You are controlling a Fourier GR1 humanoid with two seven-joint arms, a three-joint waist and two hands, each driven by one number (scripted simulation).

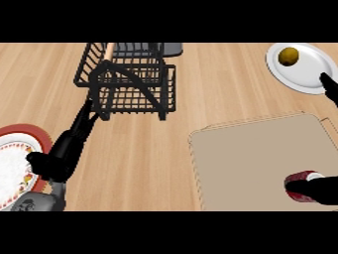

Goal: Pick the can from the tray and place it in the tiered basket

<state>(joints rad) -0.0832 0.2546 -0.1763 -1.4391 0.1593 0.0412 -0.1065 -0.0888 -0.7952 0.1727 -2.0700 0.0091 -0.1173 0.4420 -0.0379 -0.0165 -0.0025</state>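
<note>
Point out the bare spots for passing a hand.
Bare counter lies between the tiered basket and the white plate, above the tray. The tray's left part is bare too. Crowded: the can corner, gripped by the right hand.

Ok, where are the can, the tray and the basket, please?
can point(299, 194), head view, on its red side.
tray point(259, 158), head view, on its bare floor.
basket point(131, 101), head view, on its front wire wall.

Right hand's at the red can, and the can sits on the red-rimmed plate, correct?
Not quite. The head view shows the red can on the tan tray, not the red-rimmed plate; the right hand is at it.
</note>
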